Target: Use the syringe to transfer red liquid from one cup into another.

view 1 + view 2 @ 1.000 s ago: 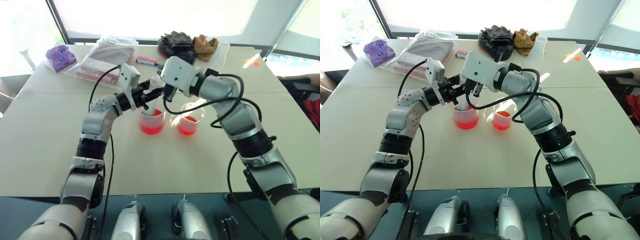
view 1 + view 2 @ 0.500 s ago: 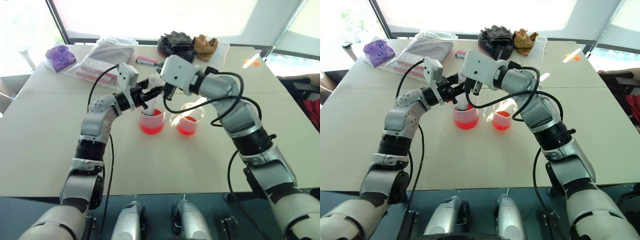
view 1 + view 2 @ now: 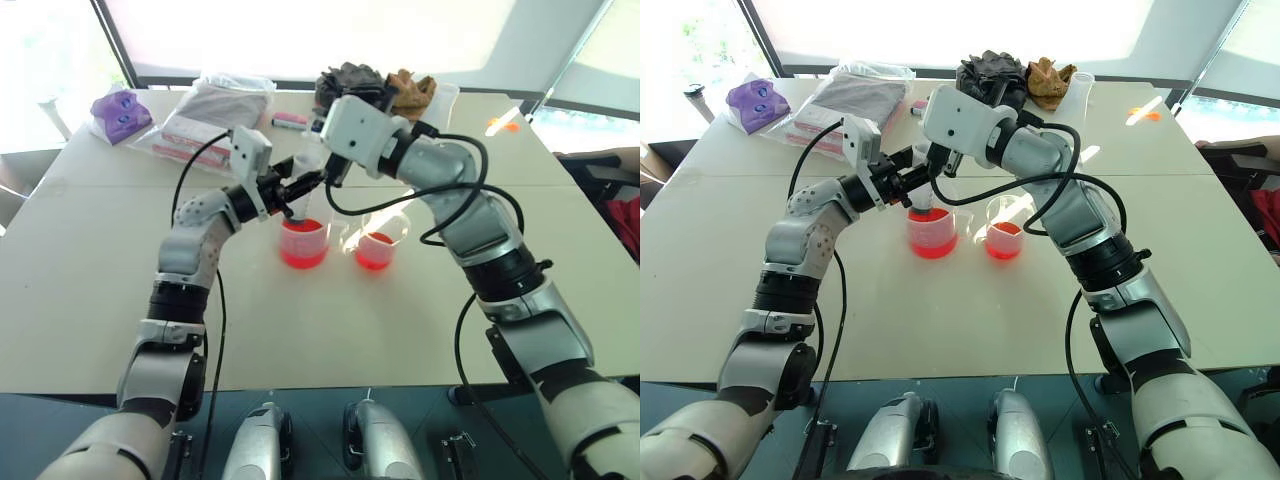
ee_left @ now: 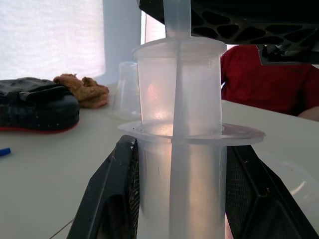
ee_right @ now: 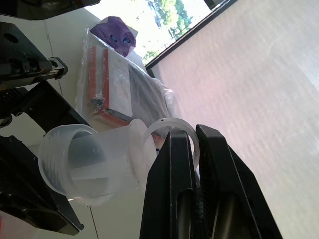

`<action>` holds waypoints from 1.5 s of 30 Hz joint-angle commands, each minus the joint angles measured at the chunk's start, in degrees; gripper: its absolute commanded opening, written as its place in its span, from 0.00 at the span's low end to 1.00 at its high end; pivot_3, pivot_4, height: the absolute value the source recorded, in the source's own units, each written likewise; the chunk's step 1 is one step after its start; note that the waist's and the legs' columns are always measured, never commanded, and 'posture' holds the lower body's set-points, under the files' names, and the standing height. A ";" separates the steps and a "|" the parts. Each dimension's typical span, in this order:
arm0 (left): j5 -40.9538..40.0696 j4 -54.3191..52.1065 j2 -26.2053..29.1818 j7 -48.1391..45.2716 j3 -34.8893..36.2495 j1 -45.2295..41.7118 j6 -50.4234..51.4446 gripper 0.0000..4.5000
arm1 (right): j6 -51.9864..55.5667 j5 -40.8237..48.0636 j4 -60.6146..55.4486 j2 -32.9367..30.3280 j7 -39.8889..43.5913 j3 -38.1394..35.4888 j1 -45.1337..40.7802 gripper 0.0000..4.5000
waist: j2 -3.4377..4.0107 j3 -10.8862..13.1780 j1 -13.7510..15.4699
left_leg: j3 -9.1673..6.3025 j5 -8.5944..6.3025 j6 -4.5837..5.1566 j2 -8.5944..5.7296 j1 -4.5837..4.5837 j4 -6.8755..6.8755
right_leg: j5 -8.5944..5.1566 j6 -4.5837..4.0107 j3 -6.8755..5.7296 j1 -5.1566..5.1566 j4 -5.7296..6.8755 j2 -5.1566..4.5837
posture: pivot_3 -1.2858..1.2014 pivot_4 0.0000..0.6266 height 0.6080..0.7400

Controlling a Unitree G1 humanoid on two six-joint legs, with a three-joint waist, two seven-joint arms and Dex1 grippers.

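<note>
You are holding the syringe [image 4: 179, 149] upright over the larger cup [image 3: 304, 243], the one on your left of the pair, with your left hand [image 3: 292, 192] clenched around the barrel just under its flange. Your right hand [image 3: 318, 172] is pinching the plunger's round top [image 5: 172, 137] between its closed fingers [image 5: 172, 174]. Compared with a second ago, the right hand is sitting a little higher above the barrel while the left hand is holding about where it was, so you appear to be drawing the plunger up. That probably means the syringe is filling, though the liquid inside the barrel is hard to make out; in the left wrist view it is showing only a faint warm tint. The red liquid [image 3: 303, 257] is lying low in the larger cup, and more of it [image 3: 1002, 244] is already sitting in the smaller cup [image 3: 376, 243] just beside it on the counter [image 3: 100, 280]. Judging from this, the draw is under way and the carry across to the smaller cup is still to come.
</note>
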 commanded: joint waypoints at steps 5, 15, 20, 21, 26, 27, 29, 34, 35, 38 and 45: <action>0.40 -1.94 0.01 -3.72 -3.56 1.55 0.28 0.36 | 1.70 -1.78 -0.52 -2.14 -5.35 -8.19 -4.32 0.01 | 0.00 0.00 0.01 | 0.00 0.00 0.00 0.00 0.00 0.00 | 0.00 0.00 0.00 0.00 0.00 0.00 | 0.52 0.24 1.00; -0.84 -0.50 -0.14 -1.78 -0.81 -1.92 -0.11 0.36 | 5.22 0.49 -9.01 -5.87 3.23 -6.82 3.32 0.70 | 0.00 -0.01 0.13 | -0.01 -0.06 0.10 -0.02 0.00 0.00 | 0.00 0.00 -0.01 0.03 -0.05 -0.02 | 0.52 0.24 1.00; -1.73 -0.78 0.07 -1.49 0.22 -4.48 0.48 0.36 | 10.11 12.56 -20.47 -7.93 10.57 -15.48 10.32 0.70 | 0.00 0.00 0.29 | -0.03 -0.14 0.24 -0.01 0.00 0.00 | 0.00 0.00 -0.02 0.03 -0.04 -0.02 | 0.52 0.24 1.00; -1.59 -0.72 0.35 -1.67 0.23 -4.92 0.36 0.36 | 11.78 15.93 -23.57 -9.17 12.93 -17.64 12.42 0.70 | -0.01 0.00 0.52 | -0.08 -0.14 0.24 -0.01 -0.03 0.00 | 0.00 0.00 -0.07 0.03 -0.05 -0.02 | 0.52 0.24 1.00; -0.42 2.04 1.26 -2.37 0.20 -6.59 -1.22 0.36 | 21.02 24.73 -34.74 -15.47 18.28 -22.24 20.45 0.70 | 0.00 0.00 0.29 | -0.11 -0.24 0.41 -0.02 -0.02 -0.02 | 0.00 0.00 -0.10 0.09 -0.17 -0.04 | 0.52 0.24 1.00; -0.52 2.61 1.22 -2.36 0.27 -7.04 -1.27 0.36 | 22.34 25.69 -35.89 -15.82 17.77 -23.07 21.05 0.70 | 0.00 0.00 0.16 | -0.11 -0.24 0.41 -0.01 -0.01 -0.01 | 0.00 0.00 -0.10 0.09 -0.16 -0.05 | 0.52 0.24 1.00; -1.37 3.11 0.68 -2.17 0.80 -8.18 -0.85 0.36 | 24.00 26.54 -36.84 -15.98 16.02 -24.64 21.44 0.70 | 0.00 0.00 0.06 | -0.10 -0.24 0.40 0.02 0.02 -0.01 | 0.00 0.00 -0.09 0.08 -0.14 -0.05 | 0.52 0.24 1.00; -3.14 2.96 -0.08 -2.08 1.79 -10.91 0.49 0.36 | 25.03 26.30 -36.24 -17.35 13.26 -27.58 21.99 0.70 | 0.00 0.00 0.31 | -0.13 -0.21 0.36 0.03 0.00 0.00 | 0.00 -0.02 -0.10 0.08 -0.14 -0.05 | 0.52 0.24 1.00; -3.24 3.18 0.11 -2.28 1.87 -11.90 0.43 0.36 | 25.30 26.17 -36.12 -18.27 13.10 -28.86 23.00 0.70 | 0.00 0.00 0.39 | -0.13 -0.21 0.36 0.02 0.00 0.00 | 0.00 -0.02 -0.10 0.08 -0.14 -0.04 | 0.52 0.24 1.00; -4.20 3.49 0.00 -2.44 2.52 -15.08 0.60 0.36 | 26.76 26.77 -36.37 -20.47 12.35 -32.94 26.05 0.70 | -0.01 0.00 0.99 | -0.13 -0.25 0.42 -0.01 -0.04 -0.01 | 0.00 -0.01 -0.11 0.08 -0.19 -0.05 | 0.52 0.24 1.00; -7.01 4.59 -5.87 -3.29 1.86 -21.91 1.24 0.36 | 27.12 26.54 -36.55 -23.26 10.56 -38.96 32.48 0.70 | -0.01 0.00 1.83 | -0.15 -0.28 0.48 -0.05 -0.07 -0.01 | 0.00 0.00 -0.14 0.17 -0.42 -0.03 | 0.52 0.24 1.00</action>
